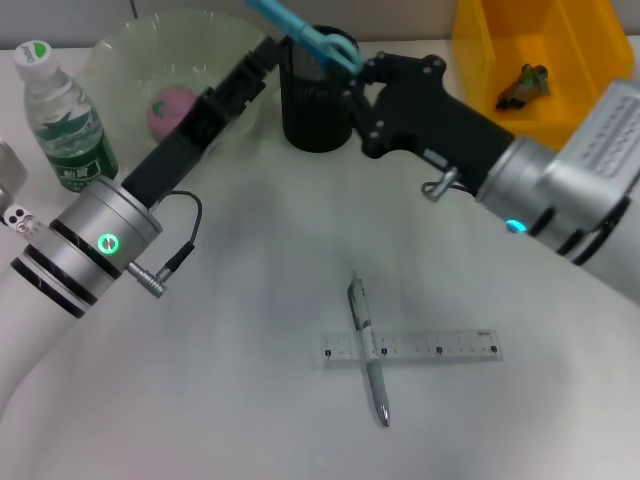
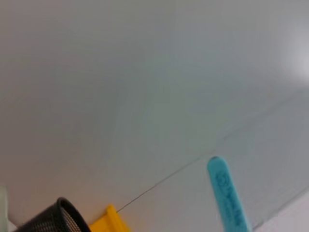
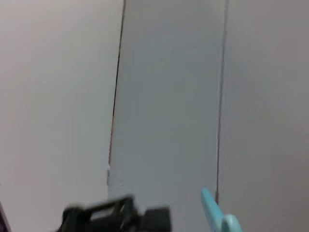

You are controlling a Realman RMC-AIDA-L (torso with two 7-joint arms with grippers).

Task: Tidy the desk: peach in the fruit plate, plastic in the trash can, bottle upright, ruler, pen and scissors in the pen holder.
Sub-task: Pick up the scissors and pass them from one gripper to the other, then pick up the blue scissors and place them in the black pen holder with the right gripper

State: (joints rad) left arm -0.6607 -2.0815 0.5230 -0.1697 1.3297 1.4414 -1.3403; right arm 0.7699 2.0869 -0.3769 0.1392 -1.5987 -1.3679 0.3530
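The scissors [image 1: 305, 32] step is in hand: both grippers meet above the pen holder [image 1: 318, 100], the right gripper [image 1: 357, 78] seemingly clamping the blue handles, the left gripper's [image 1: 272, 50] grip indiscernible; next, lower them in.

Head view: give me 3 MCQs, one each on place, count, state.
1. Where is the peach?
A. In the clear fruit plate
B. In the yellow bin
C. On the ruler

2. How many items lie on the open desk in front?
A. One
B. Two
C. Four

3. The water bottle is:
A. Lying down
B. Upright
C. In the pen holder

Answers:
1 A, pink fruit sits inside the plate.
2 B, a pen crossing a ruler.
3 B, its cap points up.
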